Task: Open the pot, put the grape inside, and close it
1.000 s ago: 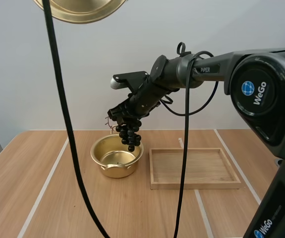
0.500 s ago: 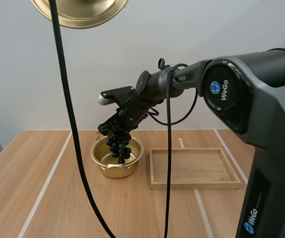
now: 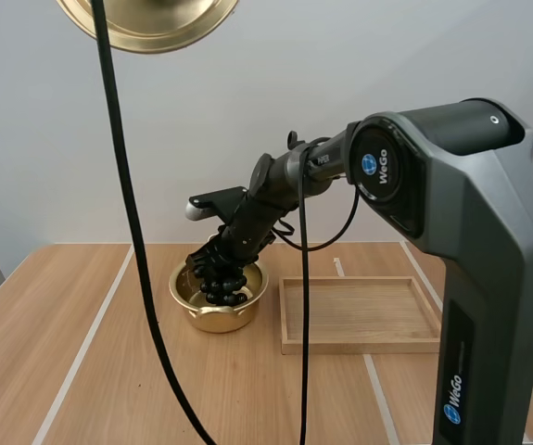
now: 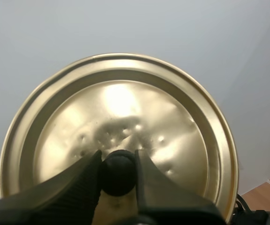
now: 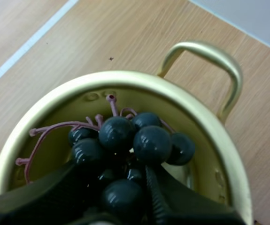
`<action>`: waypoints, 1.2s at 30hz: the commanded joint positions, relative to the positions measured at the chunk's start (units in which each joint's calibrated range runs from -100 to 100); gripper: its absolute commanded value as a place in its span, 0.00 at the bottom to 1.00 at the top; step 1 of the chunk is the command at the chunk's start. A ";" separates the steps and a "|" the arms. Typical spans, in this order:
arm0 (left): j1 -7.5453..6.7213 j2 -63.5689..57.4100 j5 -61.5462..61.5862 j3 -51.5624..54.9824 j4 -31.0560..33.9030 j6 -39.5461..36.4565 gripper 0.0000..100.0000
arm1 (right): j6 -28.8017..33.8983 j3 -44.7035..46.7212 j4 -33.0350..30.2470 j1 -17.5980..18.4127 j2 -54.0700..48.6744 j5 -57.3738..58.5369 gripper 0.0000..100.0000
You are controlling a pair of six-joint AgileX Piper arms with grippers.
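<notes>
Step in hand: placing the fruit, as I judge it; the pot (image 3: 216,318) stands open and the bunch is at its mouth, with closing left to do.
Right gripper (image 5: 111,172): fingers clamped on the grapes (image 5: 135,140) from both sides, reaching down over the pot's rim (image 5: 209,131).
Where the grapes are: inside the ring of the rim, berries below its edge; whether they touch the bottom cannot be told.
Doing it well: let the bunch settle on the pot floor before the fingers part. Then lift straight up, so that neither finger catches a stem or nudges the wall.
Risk: a stem stub may hook on a finger and drag the bunch back out.
Left gripper (image 4: 118,158): pinched on the black knob (image 4: 119,172) of the lid (image 4: 120,105), which is held high above the table (image 3: 71,371).
Look of the grapes: dark, round, glossy berries packed close, on a thin pinkish stem with bare stubs splayed toward the pot wall.
Look of the pot: shallow, brass-coloured, with a loop handle (image 5: 215,60); it sits just beside the wooden tray (image 3: 359,346), not touching.
</notes>
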 commanded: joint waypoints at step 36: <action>0.17 0.06 2.29 -0.32 0.74 -0.09 0.00 | -0.96 -0.36 -2.15 0.07 8.83 -12.38 0.00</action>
